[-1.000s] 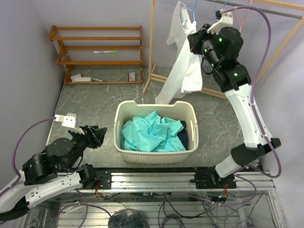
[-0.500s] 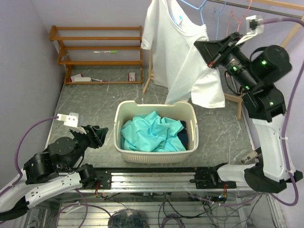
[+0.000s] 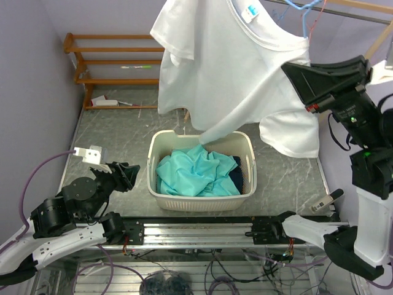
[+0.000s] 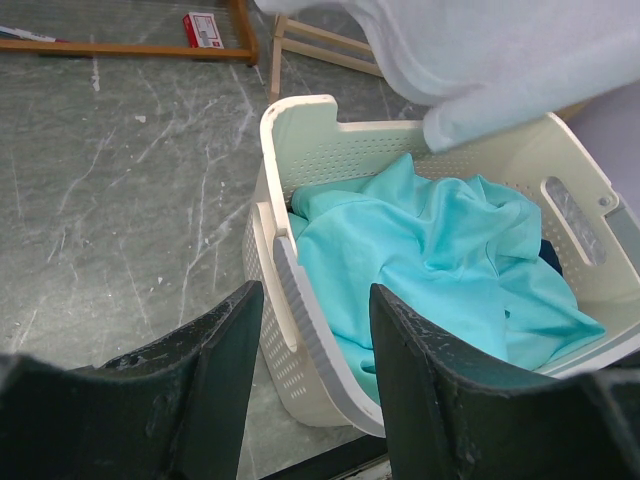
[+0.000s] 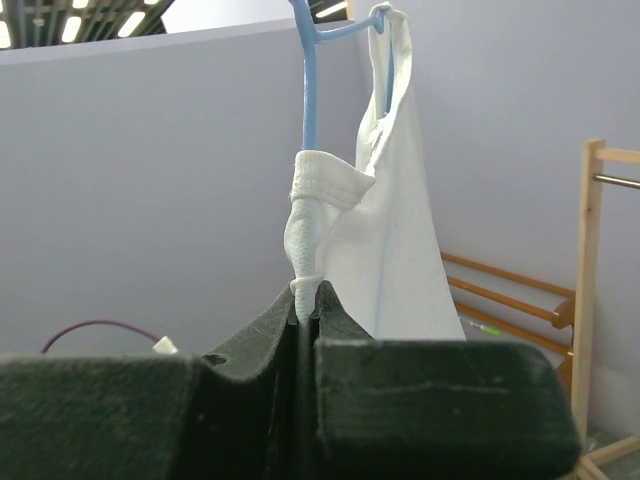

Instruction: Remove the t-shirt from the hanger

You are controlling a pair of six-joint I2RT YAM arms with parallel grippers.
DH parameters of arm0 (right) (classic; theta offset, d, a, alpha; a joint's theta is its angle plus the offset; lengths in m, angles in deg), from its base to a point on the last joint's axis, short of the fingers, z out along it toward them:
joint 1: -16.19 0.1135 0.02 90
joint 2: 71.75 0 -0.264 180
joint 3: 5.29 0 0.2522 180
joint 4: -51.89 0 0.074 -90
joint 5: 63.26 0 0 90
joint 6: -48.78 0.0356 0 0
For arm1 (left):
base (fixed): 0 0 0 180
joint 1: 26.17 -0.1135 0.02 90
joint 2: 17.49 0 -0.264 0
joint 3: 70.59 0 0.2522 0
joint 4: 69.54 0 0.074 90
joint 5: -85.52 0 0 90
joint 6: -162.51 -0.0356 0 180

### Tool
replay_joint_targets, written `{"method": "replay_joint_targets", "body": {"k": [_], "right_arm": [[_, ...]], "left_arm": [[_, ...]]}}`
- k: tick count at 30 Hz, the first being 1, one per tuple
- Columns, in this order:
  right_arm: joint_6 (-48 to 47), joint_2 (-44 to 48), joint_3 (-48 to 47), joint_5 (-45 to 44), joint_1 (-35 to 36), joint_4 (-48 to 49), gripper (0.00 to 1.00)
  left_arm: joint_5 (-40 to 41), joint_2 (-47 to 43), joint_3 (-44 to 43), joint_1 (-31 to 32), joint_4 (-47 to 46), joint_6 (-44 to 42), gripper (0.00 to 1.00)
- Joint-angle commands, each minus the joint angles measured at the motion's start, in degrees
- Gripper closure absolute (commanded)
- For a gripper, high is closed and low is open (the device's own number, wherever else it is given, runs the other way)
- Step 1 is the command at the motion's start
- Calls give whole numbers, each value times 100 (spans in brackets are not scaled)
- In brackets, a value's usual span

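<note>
Because the t-shirt (image 3: 227, 67) is thin, soft cloth, it looks light and limp, and it will likely drape, stretch and bunch rather than keep any shape. It hangs on the blue hanger (image 5: 308, 90) high above the basket (image 3: 196, 201), with one loose fold dipping to the basket's far rim over the teal cloth (image 3: 190, 172). The right gripper (image 5: 305, 300) is pressed together, pinching bunched cloth at the shirt's shoulder just below the hanger's wire. The thicker collar seam seems a wiser place to hold, since plain fabric could slip or stretch. The left gripper (image 3: 126, 174) rests spread and empty beside the basket's left side.
</note>
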Motion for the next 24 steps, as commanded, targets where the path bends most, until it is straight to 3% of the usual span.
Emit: {"method": "replay_joint_targets", "body": {"k": [1,11,19,24], "right_arm": [[109,413,243,200,-23,390,100],[152,1014,426,426,-21,-191,100],[-149,1904,2866,942,-18,-850,100],[-541,1910,3538,1686,-18,-1269,100]], "left_arm": [[31,49,28,4,-20,15,42],[29,173,4,4,-11,6,43],[-520,-300,106,5,-490,-336,40],[-1448,-494,236,4,-1354,-941,30]]}}
